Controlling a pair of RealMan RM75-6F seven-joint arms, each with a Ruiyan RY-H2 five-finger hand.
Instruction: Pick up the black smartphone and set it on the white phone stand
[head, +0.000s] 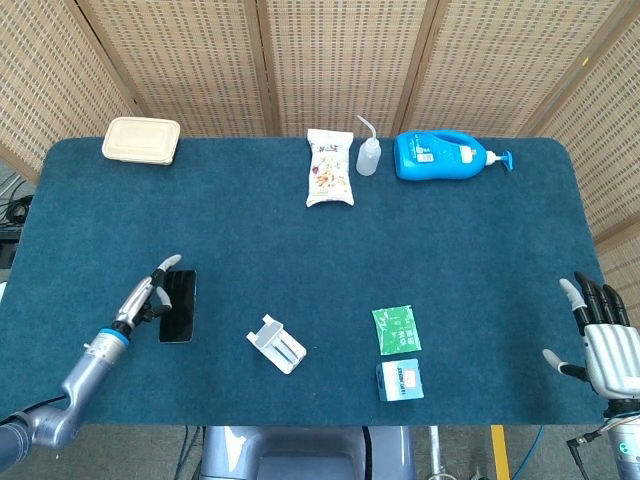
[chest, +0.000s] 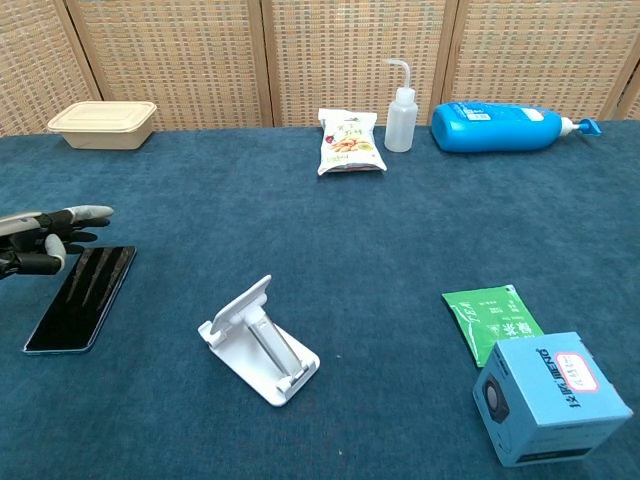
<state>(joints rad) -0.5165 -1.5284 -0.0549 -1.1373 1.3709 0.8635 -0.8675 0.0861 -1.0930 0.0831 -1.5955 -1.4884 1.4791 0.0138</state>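
Note:
The black smartphone (head: 177, 305) (chest: 82, 297) lies flat on the blue table, left of centre. My left hand (head: 151, 293) (chest: 45, 238) hovers at its left long edge with fingers stretched out and spread, holding nothing; whether it touches the phone I cannot tell. To the phone's right stands the white phone stand (head: 277, 343) (chest: 259, 340), unoccupied. My right hand (head: 600, 338) is at the table's near right corner, fingers apart and nothing in it; only the head view shows it.
A green sachet (head: 396, 329) (chest: 493, 320) and a small blue box (head: 400, 380) (chest: 551, 398) lie right of the stand. Along the far edge are a beige lunch box (head: 141, 140), a snack bag (head: 329, 168), a squeeze bottle (head: 368, 150) and a blue pump bottle (head: 445, 156).

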